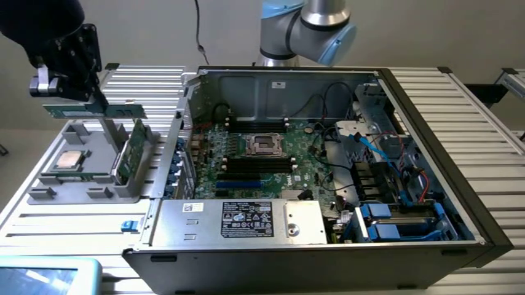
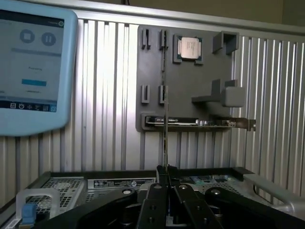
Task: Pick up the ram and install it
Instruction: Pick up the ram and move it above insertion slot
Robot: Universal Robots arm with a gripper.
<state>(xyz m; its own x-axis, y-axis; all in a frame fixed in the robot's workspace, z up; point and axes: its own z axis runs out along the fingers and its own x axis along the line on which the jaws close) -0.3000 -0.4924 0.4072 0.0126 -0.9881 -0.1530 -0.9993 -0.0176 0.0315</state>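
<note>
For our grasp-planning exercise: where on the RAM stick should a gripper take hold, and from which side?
Take the RAM stick by its two flat faces at the upper long edge, coming from above. It is a thin board standing on edge, so the faces give parallel surfaces to clamp. The gripper grips it this way, over the gray holder.

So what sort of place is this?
Likely a robotics lab bench set up for PC assembly: an open desktop computer case with its motherboard, a grey parts fixture, all on a slatted aluminium table.
</note>
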